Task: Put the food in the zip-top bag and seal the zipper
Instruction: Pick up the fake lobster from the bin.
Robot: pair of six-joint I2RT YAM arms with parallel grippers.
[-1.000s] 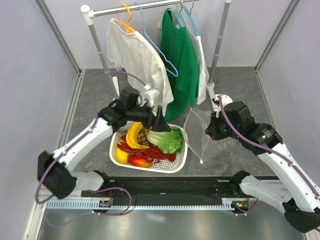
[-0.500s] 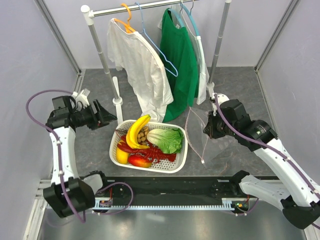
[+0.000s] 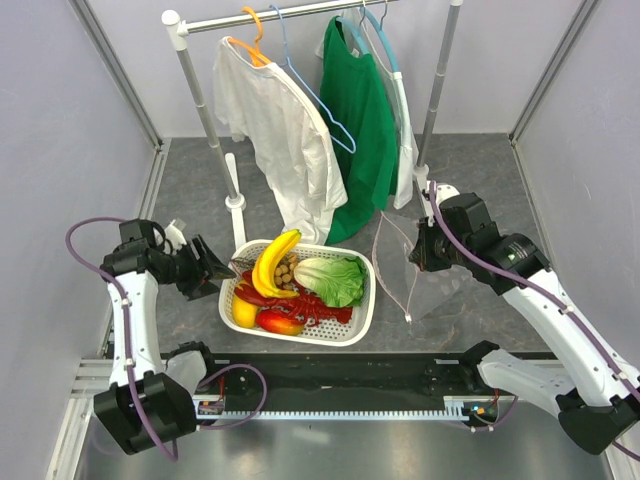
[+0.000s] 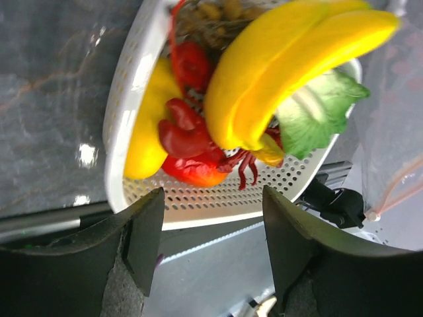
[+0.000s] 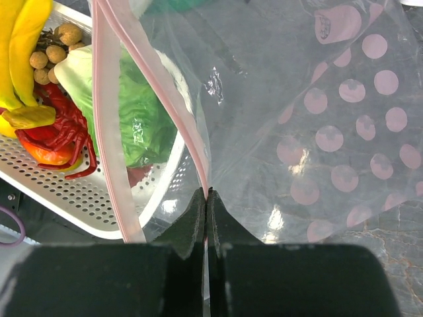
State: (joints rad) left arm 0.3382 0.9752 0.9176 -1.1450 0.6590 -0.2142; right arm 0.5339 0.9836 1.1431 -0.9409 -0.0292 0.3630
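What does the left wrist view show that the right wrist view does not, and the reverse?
Only the left wrist view: most of the lemon by the basket rim, and the left gripper, open and holding nothing. Only the right wrist view: the right gripper shut on the zipper, and the pink dots on the bag. Both: the basket, banana, lobster, lettuce and part of the bag.
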